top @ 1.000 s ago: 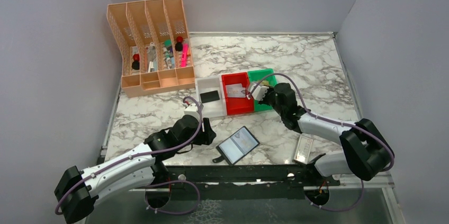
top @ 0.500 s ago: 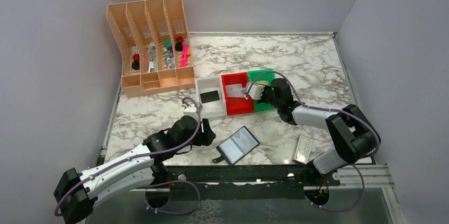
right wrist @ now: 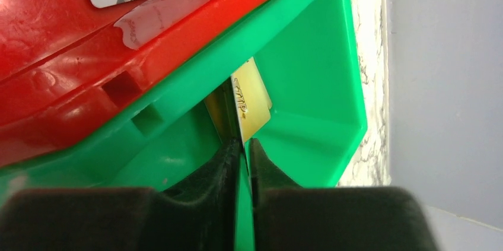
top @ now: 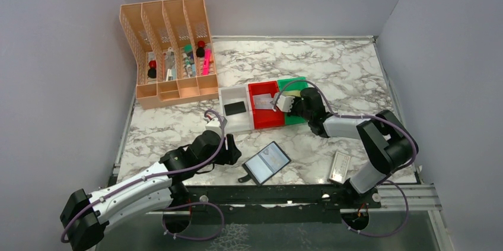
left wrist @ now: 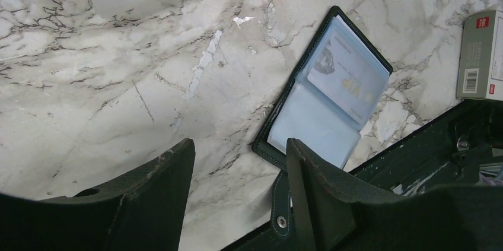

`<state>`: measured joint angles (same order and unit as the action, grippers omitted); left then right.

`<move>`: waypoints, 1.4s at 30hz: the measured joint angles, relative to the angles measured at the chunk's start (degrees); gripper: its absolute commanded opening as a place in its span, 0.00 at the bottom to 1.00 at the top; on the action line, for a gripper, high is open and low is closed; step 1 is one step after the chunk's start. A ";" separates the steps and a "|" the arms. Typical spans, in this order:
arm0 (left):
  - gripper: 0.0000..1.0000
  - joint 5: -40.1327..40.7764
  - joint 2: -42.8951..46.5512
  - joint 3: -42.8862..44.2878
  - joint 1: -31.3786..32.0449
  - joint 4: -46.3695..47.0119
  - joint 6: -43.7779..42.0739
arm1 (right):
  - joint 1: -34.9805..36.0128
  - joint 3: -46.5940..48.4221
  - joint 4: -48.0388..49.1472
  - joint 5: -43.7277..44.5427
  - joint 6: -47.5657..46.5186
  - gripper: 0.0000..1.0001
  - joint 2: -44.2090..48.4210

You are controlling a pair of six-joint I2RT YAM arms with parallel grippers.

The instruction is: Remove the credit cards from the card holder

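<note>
I count one card holder (top: 267,163). It lies open on the table (top: 356,73), low in the middle of the top view. Its long side runs from lower left to upper right. Its little black tab (top: 245,178) points to the lower left.

I count four cards. One pale card (left wrist: 350,76) sits in a clear pocket of the holder. Three are out, one in each of three trays set in a row. The black card (top: 235,108) lies flat in the white tray (top: 237,123). The white card (top: 263,101) lies in the red tray (top: 268,119). The gold card (right wrist: 252,99) stands on its edge in the green tray (top: 293,86).

I have two arms. My right gripper (right wrist: 244,144) is down in the green tray. Its fingers are almost together with the gold card's end between them. I cannot tell if they squeeze it.

My left gripper (left wrist: 237,150) hangs over the table just left of the holder. Its fingers are spread wide and hold nothing.

One small whitish case (top: 340,167) lies at the lower right. One peach rack (top: 169,55) with four slots stands at the upper left.
</note>
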<state>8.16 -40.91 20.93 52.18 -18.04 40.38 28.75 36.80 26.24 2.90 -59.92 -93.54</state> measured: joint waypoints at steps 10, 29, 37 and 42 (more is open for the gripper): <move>0.61 -0.46 0.42 -0.59 0.00 -0.04 0.74 | 0.00 1.92 -9.20 -0.46 6.99 0.42 12.24; 0.62 -2.80 4.94 -4.42 0.00 0.50 4.52 | 12.26 -7.30 -26.82 -21.66 82.36 0.57 26.75; 0.61 -12.02 5.31 -5.95 0.00 6.54 5.84 | 13.84 -11.96 -28.41 -22.43 86.40 0.49 22.95; 0.58 -16.55 1.16 -8.15 0.09 10.99 6.73 | 13.94 -11.85 -25.44 -23.85 87.30 0.38 20.41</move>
<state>-8.38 -39.75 12.78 52.27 -7.05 47.11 42.70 24.95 0.80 -20.95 27.38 -73.12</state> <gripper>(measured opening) 0.599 0.434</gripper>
